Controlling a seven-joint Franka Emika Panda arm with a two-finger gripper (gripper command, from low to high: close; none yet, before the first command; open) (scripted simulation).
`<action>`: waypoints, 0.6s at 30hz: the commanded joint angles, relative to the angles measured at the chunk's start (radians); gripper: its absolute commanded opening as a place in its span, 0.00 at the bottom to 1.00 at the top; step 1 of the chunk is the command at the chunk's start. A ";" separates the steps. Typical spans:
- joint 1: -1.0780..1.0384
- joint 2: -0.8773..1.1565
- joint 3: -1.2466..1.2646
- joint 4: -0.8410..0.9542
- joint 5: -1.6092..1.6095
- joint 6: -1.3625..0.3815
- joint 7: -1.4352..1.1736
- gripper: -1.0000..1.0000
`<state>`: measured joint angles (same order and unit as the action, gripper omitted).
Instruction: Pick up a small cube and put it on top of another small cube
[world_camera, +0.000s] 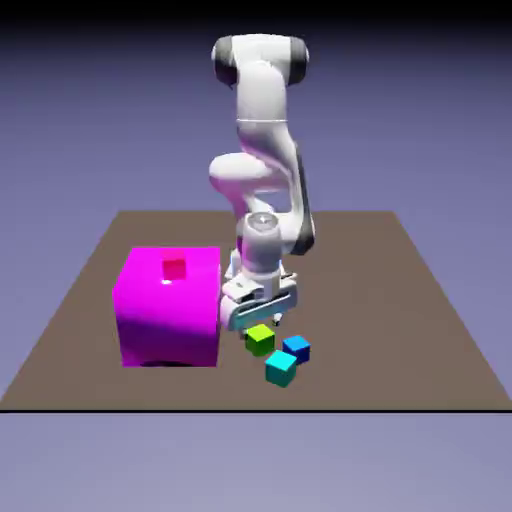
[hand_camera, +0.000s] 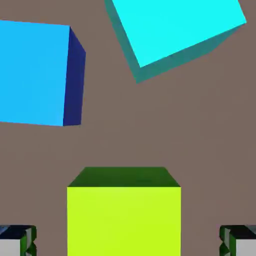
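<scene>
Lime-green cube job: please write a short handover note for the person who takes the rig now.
End effector: open, holding nothing, low over the lime-green cube, one fingertip on each side of it, gaps showing.
Things: the lime-green cube sits on the table, next to the blue cube and the teal cube. A big magenta cube with a small red cube on top stands to the exterior view's left.
Done: approach.
Left: close, lift, stack on another small cube.
</scene>
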<state>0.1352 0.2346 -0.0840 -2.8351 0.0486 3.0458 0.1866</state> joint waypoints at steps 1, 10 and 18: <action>-0.011 0.036 0.015 0.006 0.016 0.030 -0.011 0.50; 0.055 -0.180 -0.075 -0.029 -0.078 -0.150 0.055 0.00; 0.025 -0.339 -0.046 0.016 -0.208 -0.310 0.234 0.00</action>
<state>0.1604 -0.1047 -0.1305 -2.8195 -0.1589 2.7351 0.4204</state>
